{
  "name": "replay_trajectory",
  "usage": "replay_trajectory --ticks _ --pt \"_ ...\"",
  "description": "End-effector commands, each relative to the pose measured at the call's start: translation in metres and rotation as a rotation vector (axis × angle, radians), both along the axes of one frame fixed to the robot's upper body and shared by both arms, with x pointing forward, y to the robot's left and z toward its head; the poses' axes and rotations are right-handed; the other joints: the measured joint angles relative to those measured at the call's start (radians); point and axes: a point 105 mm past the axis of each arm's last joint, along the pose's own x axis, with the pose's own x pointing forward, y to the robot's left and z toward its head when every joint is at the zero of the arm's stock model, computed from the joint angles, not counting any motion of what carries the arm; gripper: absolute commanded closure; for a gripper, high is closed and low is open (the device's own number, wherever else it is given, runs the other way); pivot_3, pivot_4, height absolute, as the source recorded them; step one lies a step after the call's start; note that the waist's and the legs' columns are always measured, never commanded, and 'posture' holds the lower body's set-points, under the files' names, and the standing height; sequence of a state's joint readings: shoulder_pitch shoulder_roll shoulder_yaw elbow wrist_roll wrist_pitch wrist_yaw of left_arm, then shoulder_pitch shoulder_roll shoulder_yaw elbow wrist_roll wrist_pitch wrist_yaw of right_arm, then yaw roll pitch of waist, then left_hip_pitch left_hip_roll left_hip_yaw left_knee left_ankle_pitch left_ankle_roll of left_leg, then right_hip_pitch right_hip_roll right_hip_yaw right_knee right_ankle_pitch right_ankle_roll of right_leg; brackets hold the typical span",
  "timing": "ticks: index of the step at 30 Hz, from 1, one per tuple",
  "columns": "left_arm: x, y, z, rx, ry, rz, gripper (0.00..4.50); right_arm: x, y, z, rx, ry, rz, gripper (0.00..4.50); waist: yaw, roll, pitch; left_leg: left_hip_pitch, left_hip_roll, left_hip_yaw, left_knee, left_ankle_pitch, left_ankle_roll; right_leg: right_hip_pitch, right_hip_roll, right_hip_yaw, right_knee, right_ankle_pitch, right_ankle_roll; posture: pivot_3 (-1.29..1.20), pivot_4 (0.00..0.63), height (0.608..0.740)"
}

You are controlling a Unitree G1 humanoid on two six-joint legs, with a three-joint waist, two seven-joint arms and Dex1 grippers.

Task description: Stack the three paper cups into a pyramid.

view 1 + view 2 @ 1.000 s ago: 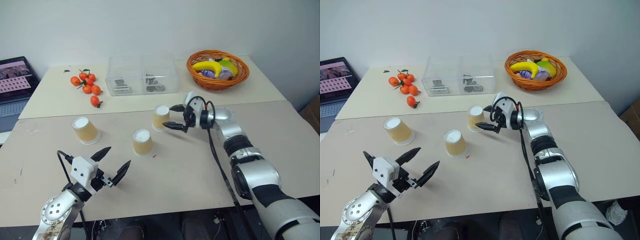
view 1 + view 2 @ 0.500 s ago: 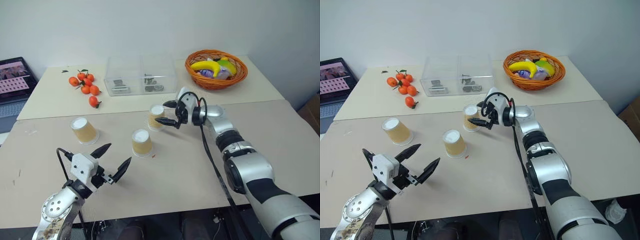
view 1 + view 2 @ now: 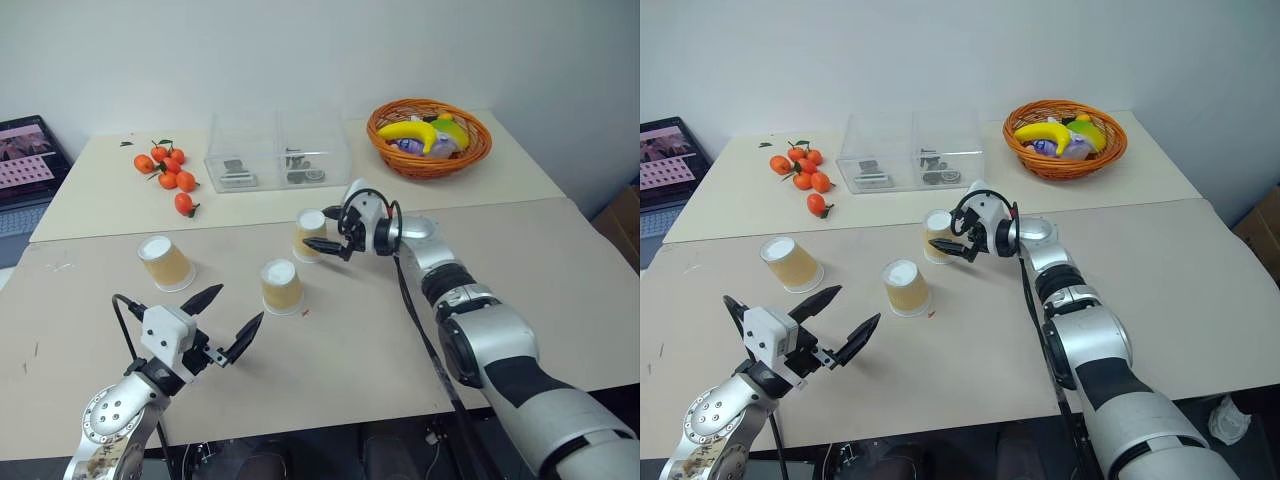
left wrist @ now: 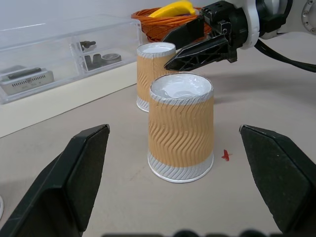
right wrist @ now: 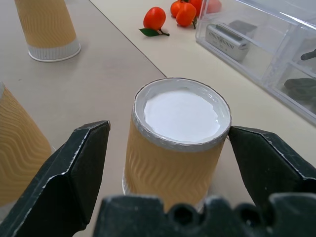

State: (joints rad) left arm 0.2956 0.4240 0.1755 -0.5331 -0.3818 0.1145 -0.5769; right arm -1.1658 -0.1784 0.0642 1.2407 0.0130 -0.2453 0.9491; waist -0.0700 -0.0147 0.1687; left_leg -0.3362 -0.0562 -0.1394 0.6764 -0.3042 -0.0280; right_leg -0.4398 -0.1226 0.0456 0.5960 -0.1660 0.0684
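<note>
Three paper cups are standing upside down, white bases up, on the front table. The left cup is sitting toward the table's left edge. The middle cup is sitting near the table's centre, with a small red speck lying on the table just beside its rim. The back cup is sitting close to the table's far edge, apart from the middle cup. No cup is resting on another, so the pyramid is not yet formed.

The right gripper is reaching in level from the right, its two black fingers spread on either side of the back cup's top with a gap showing on one side only; the cup is not being pinched. The left gripper is hanging near the table's front edge, fingers spread wide and holding nothing, facing the middle cup.

On the rear table a cluster of tangerines, a clear plastic box and an orange wicker basket of fruit are lying along the back.
</note>
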Motion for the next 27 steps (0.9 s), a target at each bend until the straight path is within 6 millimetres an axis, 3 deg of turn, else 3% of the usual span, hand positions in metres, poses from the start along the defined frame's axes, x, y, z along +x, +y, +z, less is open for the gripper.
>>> replay_trajectory --ticks 1,9,15,23,27 --pt "-0.003 -0.003 0.009 -0.004 -0.03 -0.009 0.0 0.003 0.008 0.025 0.027 -0.076 0.005 0.07 -0.001 0.0 0.0 0.0 0.0 0.0 0.0 0.0 0.0 0.0 0.0 0.0 0.0 0.0 0.0 0.0 0.15 0.728" --pt "-0.004 -0.006 0.008 -0.01 -0.027 -0.013 0.0 0.005 0.014 0.028 0.039 -0.074 -0.007 0.07 0.0 0.0 0.0 0.0 0.0 0.0 0.0 0.0 0.0 0.0 0.0 0.0 0.0 0.0 0.0 0.0 0.15 0.728" --pt "-0.004 -0.007 0.008 -0.008 -0.029 -0.013 0.0 0.007 0.012 0.028 0.06 -0.064 -0.034 1.84 -0.001 0.0 0.0 0.0 0.0 0.0 0.0 0.0 0.0 0.0 0.0 0.0 0.0 0.0 0.0 0.0 0.15 0.728" --pt "-0.002 -0.007 0.009 -0.002 -0.031 -0.017 0.0 0.007 -0.019 0.028 0.025 -0.068 -0.023 1.84 0.0 0.0 0.0 0.0 0.0 0.0 0.0 0.0 0.0 0.0 0.0 0.0 0.0 0.0 0.0 0.0 0.15 0.728" --pt "-0.002 -0.006 0.008 -0.004 -0.029 -0.014 0.0 -0.013 -0.045 0.016 -0.043 -0.026 0.128 1.84 0.004 0.0 0.0 0.0 0.0 0.0 0.0 0.0 0.0 0.001 0.0 0.0 0.0 0.0 0.0 0.0 0.15 0.728"
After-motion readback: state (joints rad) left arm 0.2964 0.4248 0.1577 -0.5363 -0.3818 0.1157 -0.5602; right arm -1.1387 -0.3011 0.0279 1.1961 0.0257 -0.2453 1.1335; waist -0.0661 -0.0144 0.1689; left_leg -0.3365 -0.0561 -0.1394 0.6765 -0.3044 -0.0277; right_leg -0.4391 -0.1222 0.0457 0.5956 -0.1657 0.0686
